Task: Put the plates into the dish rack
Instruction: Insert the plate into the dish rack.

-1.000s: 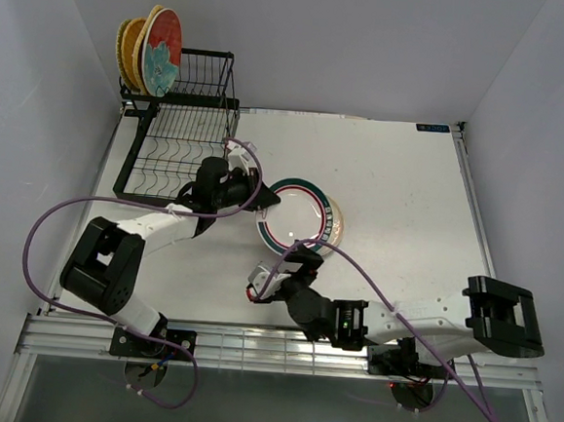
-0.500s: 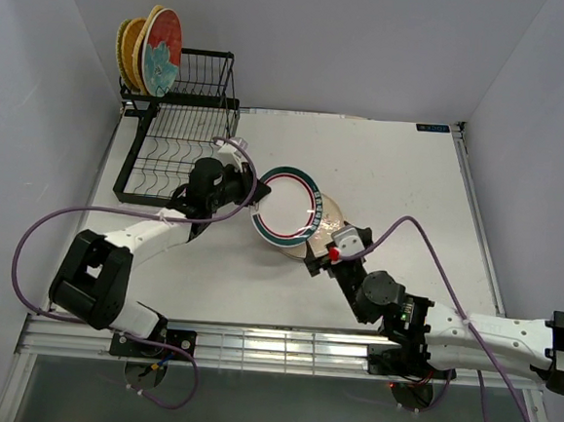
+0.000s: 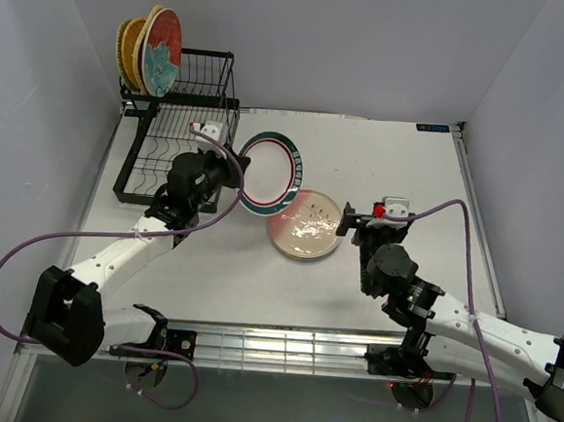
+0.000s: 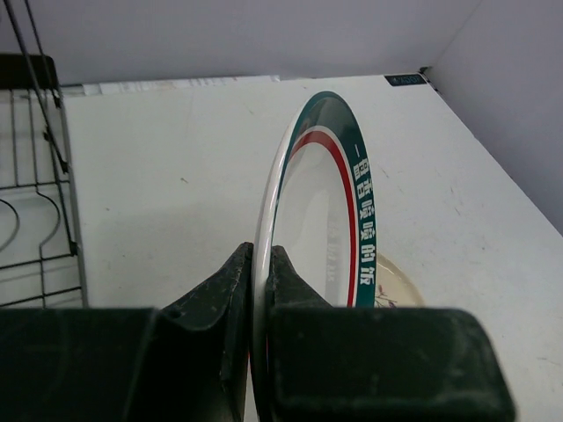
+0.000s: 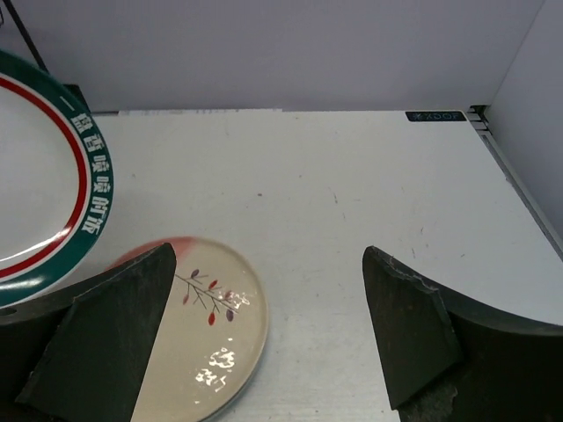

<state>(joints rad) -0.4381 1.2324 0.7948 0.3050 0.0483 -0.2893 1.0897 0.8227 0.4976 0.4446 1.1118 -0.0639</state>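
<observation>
Left gripper [image 4: 261, 264] clamped on rim of green-ringed plate [image 3: 268, 174], held upright on edge just right of dish rack [image 3: 174, 149], apart from its wires. Right gripper [image 5: 268, 259] jaws wide, holding nothing, just right of pink plate [image 3: 305, 225] lying flat mid-table [image 3: 412, 172]. Stacked plates [image 3: 161, 50] stand in rack's far-left tier.

Overhead camera looks steeply down from the near side, covering the whole white desk [image 3: 412, 172]. Wrist cameras sit close behind the left end effector [image 4: 261, 259] and right end effector [image 5: 268, 255], facing the far wall [image 5: 264, 53]; all views share the green-rimmed plate [image 3: 268, 174]
</observation>
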